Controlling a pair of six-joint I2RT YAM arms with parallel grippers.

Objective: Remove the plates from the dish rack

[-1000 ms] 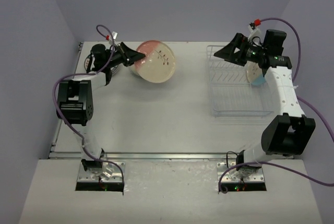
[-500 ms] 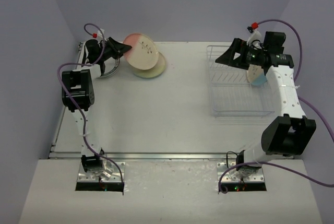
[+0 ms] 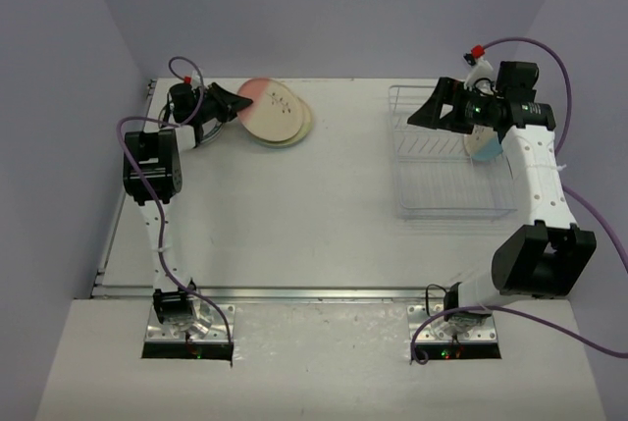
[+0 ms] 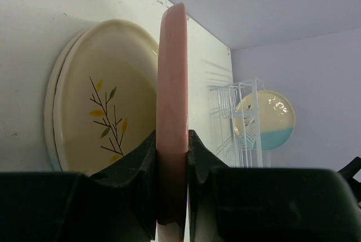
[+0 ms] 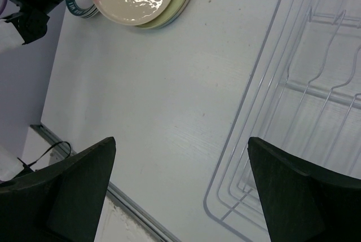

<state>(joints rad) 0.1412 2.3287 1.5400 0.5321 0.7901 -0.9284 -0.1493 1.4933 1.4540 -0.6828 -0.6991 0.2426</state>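
My left gripper (image 3: 230, 105) (image 4: 172, 140) is shut on the rim of a pinkish plate (image 3: 271, 103) (image 4: 172, 78). It holds the plate low over a stack of plates (image 3: 294, 131) at the table's far left. The stack's top plate is cream with a leaf sprig (image 4: 104, 112). The dish rack (image 3: 446, 185) (image 5: 316, 84) stands at the right. One cream and light blue plate (image 3: 483, 144) (image 4: 269, 121) stands upright in it, half hidden by my right arm. My right gripper (image 3: 430, 113) (image 5: 180, 180) hangs open over the rack's left edge, holding nothing.
A plate with a dark green rim (image 3: 199, 134) (image 5: 78, 7) lies under my left arm by the table's left edge. The walls stand close behind the stack and the rack. The table's front edge (image 5: 130, 208) shows in the right wrist view.
My left gripper has swung the pinkish plate left and down, still tilted, over the stack. My right gripper has shifted slightly and stays open.
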